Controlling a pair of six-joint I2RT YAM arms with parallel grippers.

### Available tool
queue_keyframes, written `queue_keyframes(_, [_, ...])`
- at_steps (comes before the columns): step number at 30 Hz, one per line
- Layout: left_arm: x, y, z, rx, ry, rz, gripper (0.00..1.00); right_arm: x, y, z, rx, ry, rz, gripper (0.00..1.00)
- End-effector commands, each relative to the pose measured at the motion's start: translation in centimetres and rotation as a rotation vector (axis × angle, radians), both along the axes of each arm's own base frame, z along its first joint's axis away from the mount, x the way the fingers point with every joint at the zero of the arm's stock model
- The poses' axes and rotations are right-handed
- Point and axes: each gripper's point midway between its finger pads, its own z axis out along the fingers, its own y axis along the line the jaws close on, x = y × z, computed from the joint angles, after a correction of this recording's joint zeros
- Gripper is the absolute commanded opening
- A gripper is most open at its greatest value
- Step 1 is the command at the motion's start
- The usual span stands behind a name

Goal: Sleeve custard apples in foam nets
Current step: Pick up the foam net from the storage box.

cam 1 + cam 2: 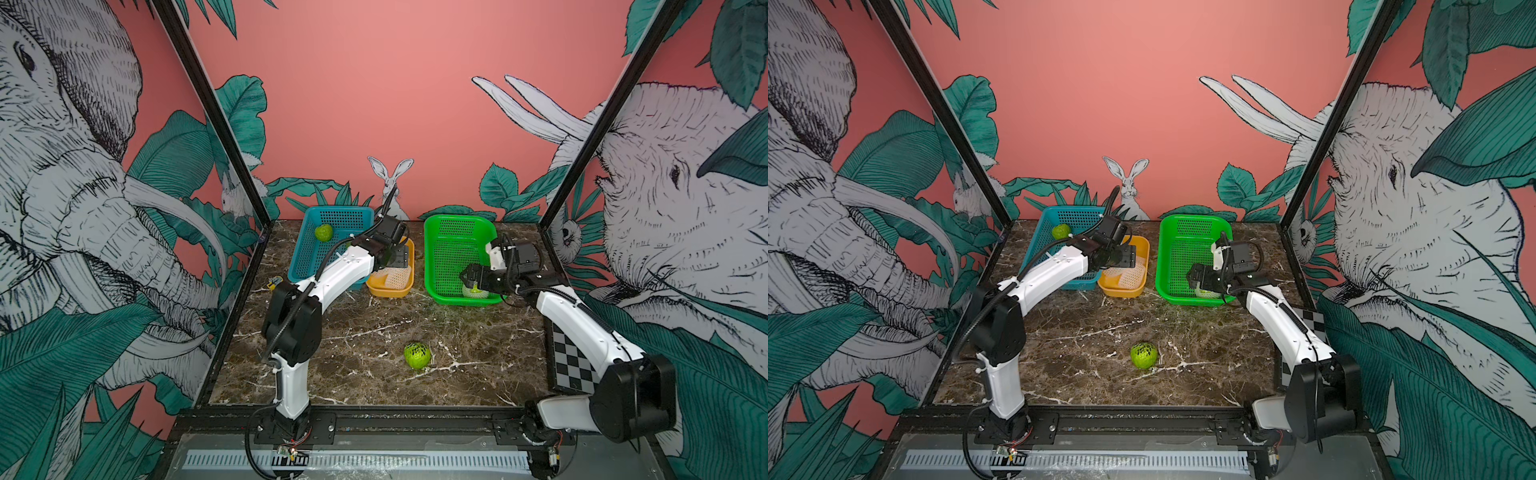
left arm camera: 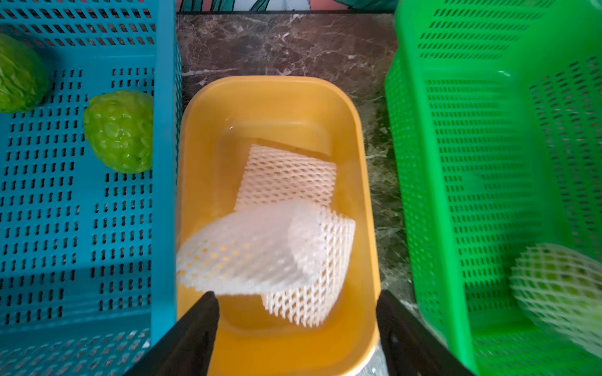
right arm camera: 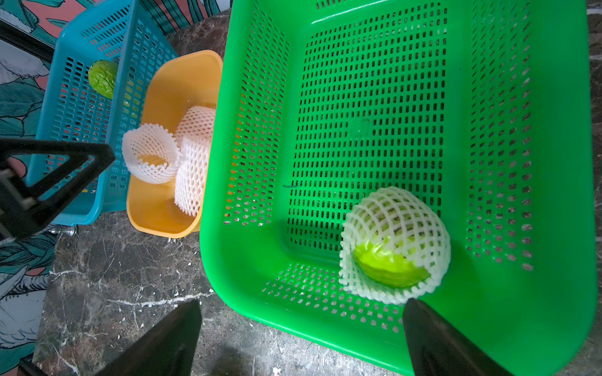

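Note:
Three foam nets lie in the yellow tub (image 2: 202,136): two flat ones (image 2: 286,175) and a curled one (image 2: 260,247), also seen in the right wrist view (image 3: 150,153). My left gripper (image 2: 296,301) hangs open over the tub, its tips beside the curled net's edge, nothing clamped. Two bare custard apples (image 2: 120,130) (image 2: 19,75) sit in the blue basket (image 1: 328,257). A third custard apple (image 1: 417,355) rests on the marble. A sleeved custard apple (image 3: 394,247) lies in the green basket (image 3: 488,325). My right gripper (image 3: 301,302) stands open over that basket's near rim, empty.
Blue basket, yellow tub (image 1: 388,291) and green basket (image 1: 449,249) stand side by side at the back of the marble table (image 1: 374,382). A checkerboard card (image 1: 573,365) lies at the right edge. Black frame posts rise at both back corners.

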Motion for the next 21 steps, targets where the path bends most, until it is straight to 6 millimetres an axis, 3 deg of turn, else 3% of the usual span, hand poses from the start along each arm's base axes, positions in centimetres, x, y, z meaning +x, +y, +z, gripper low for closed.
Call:
queue_keyframes(1, [1.5,-0.3,1.1,0.05,-0.025,-0.012,0.76,0.3,0.4,0.5,0.004,-0.008,0.026,0.99])
queue_keyframes(6, [3.3,-0.2,-0.6,0.135,0.0,0.001,0.66,0.1,0.4,0.3,0.01,-0.005,0.032,0.99])
queue_keyframes(11, [3.2,0.4,-1.3,0.177,0.018,-0.002,0.51,-0.1,0.5,0.2,0.017,-0.002,0.033,0.99])
queue_keyframes(21, [1.1,3.1,-1.8,0.296,0.048,-0.017,0.51,0.2,0.8,0.0,0.04,-0.003,0.027,0.99])
